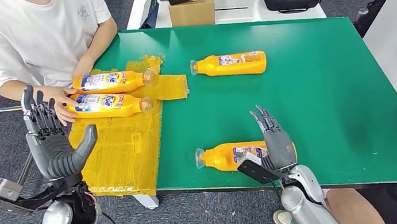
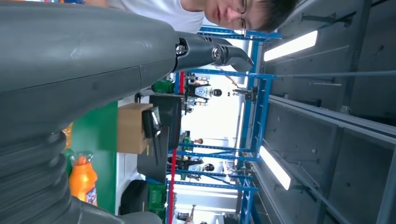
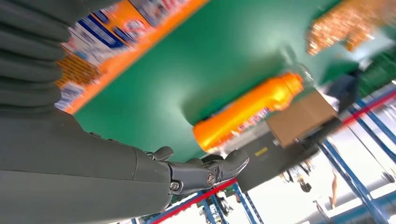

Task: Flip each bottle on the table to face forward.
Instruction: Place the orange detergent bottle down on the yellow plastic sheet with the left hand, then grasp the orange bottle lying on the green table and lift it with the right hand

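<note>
Head view: four orange bottles lying on the green table (image 1: 320, 84). Near bottle (image 1: 228, 156) at the near edge, under the right hand (image 1: 274, 139), fingers extended over its base, grasp not discernible. Far bottle (image 1: 230, 64) alone mid-table. Two left bottles (image 1: 107, 95) on the yellow taped patch (image 1: 126, 150), touched by a person's hand (image 1: 61, 101). Left hand (image 1: 52, 143) raised off the table's left edge, released, fingers apart.

Left wrist view: cardboard box (image 2: 133, 128) beyond the table's far edge.

Right wrist view: far bottle beyond an extended finger (image 3: 205, 170).
</note>
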Robot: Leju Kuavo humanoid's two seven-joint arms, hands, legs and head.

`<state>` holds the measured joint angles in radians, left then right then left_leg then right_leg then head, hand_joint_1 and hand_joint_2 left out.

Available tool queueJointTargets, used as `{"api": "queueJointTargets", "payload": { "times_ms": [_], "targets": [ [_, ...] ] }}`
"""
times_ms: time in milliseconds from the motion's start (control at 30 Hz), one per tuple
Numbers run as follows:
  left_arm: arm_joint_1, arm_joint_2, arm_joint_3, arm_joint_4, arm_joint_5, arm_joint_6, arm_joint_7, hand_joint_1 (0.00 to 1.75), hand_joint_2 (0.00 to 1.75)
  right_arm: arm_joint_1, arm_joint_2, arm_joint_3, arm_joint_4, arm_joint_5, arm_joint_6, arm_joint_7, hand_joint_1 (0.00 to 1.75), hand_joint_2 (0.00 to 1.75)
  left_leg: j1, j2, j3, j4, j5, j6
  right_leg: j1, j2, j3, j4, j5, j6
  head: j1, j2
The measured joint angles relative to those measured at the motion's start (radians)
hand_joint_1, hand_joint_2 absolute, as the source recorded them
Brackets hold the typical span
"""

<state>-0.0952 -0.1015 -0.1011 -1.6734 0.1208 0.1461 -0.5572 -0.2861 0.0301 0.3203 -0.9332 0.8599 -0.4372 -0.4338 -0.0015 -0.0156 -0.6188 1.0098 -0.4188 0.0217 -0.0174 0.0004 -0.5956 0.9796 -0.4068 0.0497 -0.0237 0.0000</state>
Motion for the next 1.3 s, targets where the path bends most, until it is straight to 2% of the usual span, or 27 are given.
{"api": "queueJointTargets", "payload": {
  "times_ms": [100, 267, 600, 767, 1033, 1133, 1300],
  "targets": [
    [0.005, -0.003, 0.001, -0.003, -0.002, 0.004, 0.000, 0.00, 1.75, -0.001, -0.003, 0.004, 0.024, 0.014, 0.030, 0.024, 0.00, 1.75, 0.000, 0.000, 0.000, 0.000, 0.000, 0.000, 0.000, 0.000, 0.000, 0.000, 0.000, 0.000, 0.000, 0.000],
    [0.006, -0.006, 0.001, -0.003, -0.018, 0.003, -0.005, 0.00, 1.75, -0.001, -0.007, 0.010, 0.040, -0.011, 0.081, 0.019, 0.00, 1.75, 0.000, 0.000, 0.000, 0.000, 0.000, 0.000, 0.000, 0.000, 0.000, 0.000, 0.000, 0.000, 0.000, 0.000],
    [0.003, -0.009, 0.001, -0.003, -0.038, 0.003, -0.016, 0.00, 1.75, 0.000, -0.008, 0.016, 0.044, -0.047, 0.103, -0.022, 0.00, 1.75, 0.000, 0.000, 0.000, 0.000, 0.000, 0.000, 0.000, 0.000, 0.000, 0.000, 0.000, 0.000, 0.000, 0.000],
    [-0.010, -0.009, -0.004, -0.003, -0.049, 0.004, -0.024, 0.00, 1.75, 0.000, -0.010, 0.036, 0.044, -0.063, 0.152, -0.060, 0.00, 1.75, 0.000, 0.000, 0.000, 0.000, 0.000, 0.000, 0.000, 0.000, 0.000, 0.000, 0.000, 0.000, 0.000, 0.000],
    [0.009, -0.009, -0.004, -0.026, -0.070, 0.005, 0.003, 0.00, 1.75, -0.029, -0.023, 0.101, 0.044, 0.096, 0.173, 0.187, 0.00, 1.75, 0.000, 0.000, 0.001, 0.000, 0.000, 0.000, 0.000, 0.000, 0.001, 0.000, 0.000, 0.000, 0.000, 0.000],
    [0.025, -0.009, 0.003, -0.034, -0.065, -0.004, 0.021, 0.00, 1.75, -0.033, -0.030, 0.123, 0.042, 0.134, 0.176, 0.226, 0.00, 1.75, 0.000, 0.000, 0.002, 0.000, 0.000, 0.000, 0.000, 0.000, 0.001, 0.000, 0.000, 0.000, 0.000, 0.000],
    [0.037, -0.009, 0.012, -0.036, -0.057, -0.011, 0.029, 0.00, 1.75, -0.033, -0.038, 0.144, 0.037, 0.146, 0.180, 0.238, 0.00, 1.75, 0.000, 0.000, 0.002, 0.000, 0.000, 0.000, 0.000, 0.000, 0.002, 0.000, 0.000, 0.000, 0.000, 0.000]
  ]
}}
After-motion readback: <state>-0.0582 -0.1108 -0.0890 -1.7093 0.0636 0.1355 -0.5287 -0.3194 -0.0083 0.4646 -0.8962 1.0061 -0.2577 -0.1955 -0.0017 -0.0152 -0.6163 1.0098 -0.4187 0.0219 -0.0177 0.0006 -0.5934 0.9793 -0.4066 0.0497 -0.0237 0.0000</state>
